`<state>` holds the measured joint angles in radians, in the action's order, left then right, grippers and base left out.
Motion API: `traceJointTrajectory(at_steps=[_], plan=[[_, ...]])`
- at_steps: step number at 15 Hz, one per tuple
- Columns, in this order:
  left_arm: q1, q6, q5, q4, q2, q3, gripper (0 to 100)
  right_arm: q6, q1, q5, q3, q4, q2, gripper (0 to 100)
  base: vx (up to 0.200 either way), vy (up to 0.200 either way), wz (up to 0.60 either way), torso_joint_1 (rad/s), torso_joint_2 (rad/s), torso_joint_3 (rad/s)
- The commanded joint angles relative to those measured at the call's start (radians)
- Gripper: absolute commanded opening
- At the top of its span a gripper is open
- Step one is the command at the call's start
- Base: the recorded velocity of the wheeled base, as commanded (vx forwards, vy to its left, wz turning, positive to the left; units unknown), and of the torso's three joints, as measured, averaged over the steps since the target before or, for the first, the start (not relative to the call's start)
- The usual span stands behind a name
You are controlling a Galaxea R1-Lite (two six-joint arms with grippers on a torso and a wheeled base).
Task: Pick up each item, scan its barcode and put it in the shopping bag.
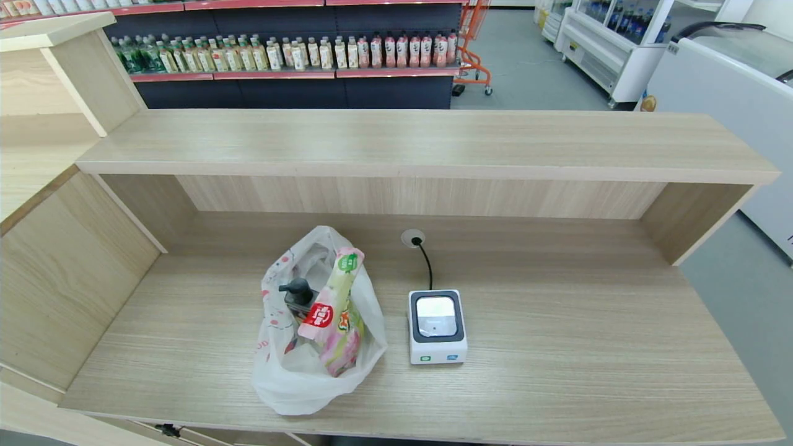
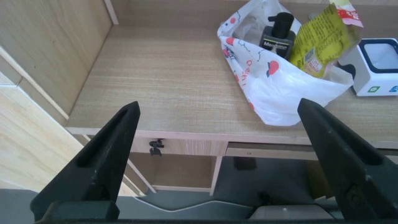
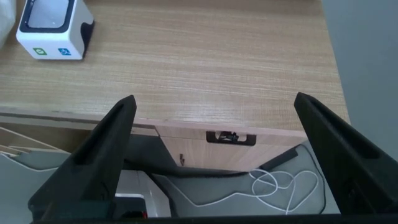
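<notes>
- So the bag point(image 1: 291, 384) sits on the counter point(image 1: 588, 347), left of the middle and close to the near edge, mouth open and facing up.
- Inside it there's a dark pump bottle point(image 1: 298, 295) standing up, plus a green-and-pink pouch point(image 1: 339, 291) leaning next to it and poking out the top.
- The scanner point(image 1: 437, 326) is just beside the bag on its right, around the middle of the counter, window up. Its black cable point(image 1: 427, 263) runs to a hole near the back edge.
- The left gripper point(image 2: 219, 106) hangs off the near edge, on the bag's side, jaws spread wide with nothing in them.
- The right gripper point(image 3: 216, 99) hangs off the near edge toward the right corner, also gaping wide, nothing held.
</notes>
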<state>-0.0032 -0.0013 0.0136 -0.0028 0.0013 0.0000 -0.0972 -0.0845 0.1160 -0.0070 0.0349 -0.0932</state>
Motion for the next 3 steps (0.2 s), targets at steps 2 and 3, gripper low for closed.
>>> traceJointTrajectory(at_steps=[2, 3], plan=[[0.000, 0.000, 0.000, 0.000, 0.000, 0.000, 100, -0.002, 0.000, 0.001, 0.001, 0.000, -0.003, 100, 0.000, 0.000, 0.00, 0.000, 0.00, 0.000], [0.000, -0.002, 0.000, 0.000, 0.000, 0.000, 100, -0.002, 0.000, 0.001, 0.001, 0.000, -0.003, 100, 0.000, 0.000, 0.00, 0.000, 0.00, 0.000]])
